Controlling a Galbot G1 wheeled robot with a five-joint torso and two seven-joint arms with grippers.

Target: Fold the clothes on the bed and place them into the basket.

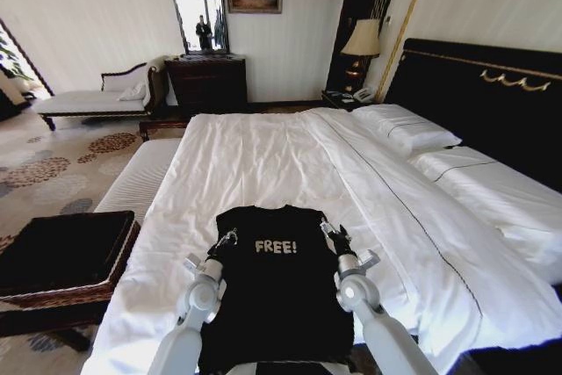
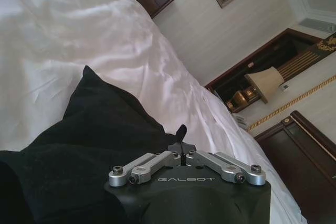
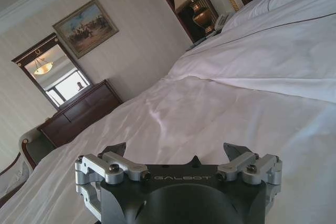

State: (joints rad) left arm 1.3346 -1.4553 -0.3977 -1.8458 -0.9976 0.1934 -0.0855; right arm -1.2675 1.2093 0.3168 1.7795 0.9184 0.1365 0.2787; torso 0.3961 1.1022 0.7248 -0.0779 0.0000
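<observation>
The clothes are one black T-shirt (image 1: pixel 277 292) with white "FREE!" lettering, lying flat near the foot of the bed (image 1: pixel 263 155) with its sides tucked in. My left gripper (image 1: pixel 226 241) rests at the shirt's left shoulder edge. In the left wrist view its fingers (image 2: pixel 181 131) are shut, and the black fabric (image 2: pixel 94 129) runs right up to them. My right gripper (image 1: pixel 332 233) sits at the shirt's right shoulder edge. It (image 3: pixel 176 150) is open over the white duvet (image 3: pixel 220 108), with nothing between its fingers. The brown wicker basket (image 1: pixel 121 256) with black lining stands on the bench left of the bed.
A pale striped bench (image 1: pixel 140 177) stands along the bed's left side under the basket. White pillows (image 1: pixel 408 129) and the black headboard (image 1: pixel 492 94) are at the right. A dark dresser (image 1: pixel 206 81), a chaise (image 1: pixel 88 98) and a lamp (image 1: pixel 362 41) line the far wall.
</observation>
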